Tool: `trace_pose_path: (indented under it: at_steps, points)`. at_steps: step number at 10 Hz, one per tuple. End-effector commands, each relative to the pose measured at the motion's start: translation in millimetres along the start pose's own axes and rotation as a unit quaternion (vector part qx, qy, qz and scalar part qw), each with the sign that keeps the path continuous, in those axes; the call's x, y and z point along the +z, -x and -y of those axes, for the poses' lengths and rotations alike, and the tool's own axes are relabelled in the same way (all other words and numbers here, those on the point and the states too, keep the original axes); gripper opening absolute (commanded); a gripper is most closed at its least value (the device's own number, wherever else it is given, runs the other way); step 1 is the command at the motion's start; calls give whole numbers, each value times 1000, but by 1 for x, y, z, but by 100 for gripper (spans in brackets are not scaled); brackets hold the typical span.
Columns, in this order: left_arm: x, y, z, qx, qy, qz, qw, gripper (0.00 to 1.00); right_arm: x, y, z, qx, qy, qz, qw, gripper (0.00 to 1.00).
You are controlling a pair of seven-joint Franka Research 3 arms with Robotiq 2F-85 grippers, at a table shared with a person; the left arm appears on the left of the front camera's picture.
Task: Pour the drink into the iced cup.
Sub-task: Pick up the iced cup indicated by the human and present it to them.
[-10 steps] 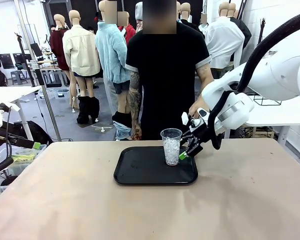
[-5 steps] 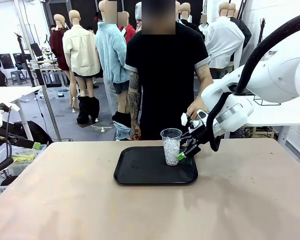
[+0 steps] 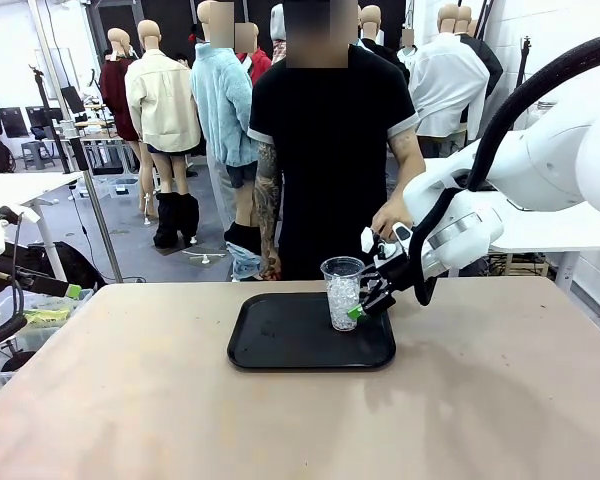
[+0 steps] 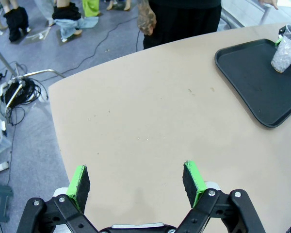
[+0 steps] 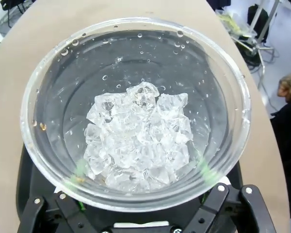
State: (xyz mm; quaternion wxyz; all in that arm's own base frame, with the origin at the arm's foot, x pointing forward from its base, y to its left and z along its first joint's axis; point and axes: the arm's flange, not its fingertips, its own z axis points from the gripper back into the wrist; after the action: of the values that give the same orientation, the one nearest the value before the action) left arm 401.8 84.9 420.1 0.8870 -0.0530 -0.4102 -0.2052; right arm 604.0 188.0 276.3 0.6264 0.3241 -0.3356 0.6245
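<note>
The cup (image 3: pixel 342 292) is of clear plastic with a wide round rim, and it stands upright on the right back part of a black tray (image 3: pixel 280 345), which lies in the middle of the table toward its far side. It holds a heap of white ice cubes (image 5: pixel 138 136) that fills it from the bottom most of the way up. From above, small water drops are visible on the inner wall over the ice.

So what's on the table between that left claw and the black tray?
Nothing: in the left wrist view, bare tabletop runs from the left gripper to the tray.
</note>
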Motion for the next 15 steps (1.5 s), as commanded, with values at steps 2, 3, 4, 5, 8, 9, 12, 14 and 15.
trace_pose_path:
  at_steps: [2,3,4,5,8,9,12,14,15]
  points:
    - [-1,2,0,2,-7,5,1000,100,-10,7,6,19,4,31,999,100]
    - [-1,2,0,2,-7,5,1000,100,-10,7,7,21,5,35,999,100]
    - [-1,2,0,2,-7,5,1000,100,-11,9,9,21,2,43,999,100]
    - [-1,2,0,2,-7,5,1000,100,-13,9,10,23,-1,44,999,100]
    - [-1,2,0,2,-7,5,1000,100,-15,10,13,28,-4,57,998,100]
    - [-1,2,0,2,-7,5,1000,100,-17,10,14,26,-15,62,998,100]
    - [-1,2,0,2,-7,5,1000,100,-15,11,14,23,-18,59,998,83]
    - [-1,2,0,2,-7,5,1000,100,-14,11,14,16,-26,55,998,65]
    - [-1,2,0,2,-7,5,1000,100,-14,11,14,17,-28,55,998,65]
